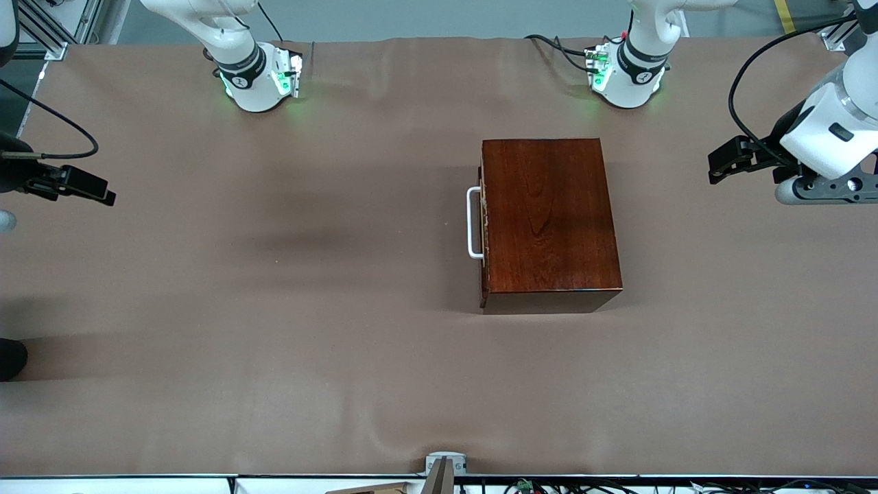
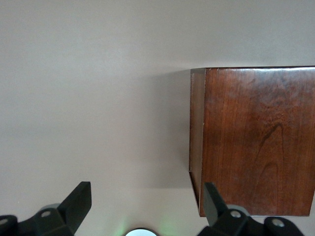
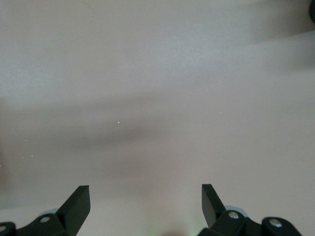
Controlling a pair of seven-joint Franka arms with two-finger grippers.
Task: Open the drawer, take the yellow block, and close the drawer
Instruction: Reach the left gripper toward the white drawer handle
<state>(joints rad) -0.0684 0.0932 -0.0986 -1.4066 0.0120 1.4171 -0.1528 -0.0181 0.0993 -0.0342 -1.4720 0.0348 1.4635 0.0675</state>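
We see the drawer shut inside the box, mid-table toward the left arm's end — its white handle faces the right arm's end, long axis running nearer-to-farther, and a pull goes toward the right arm. Yellow block isn't visible, presumably inside. Left gripper and right gripper hover over the table ends, jaws apart — both waiting, we judge.

No readable text, labels or signs.
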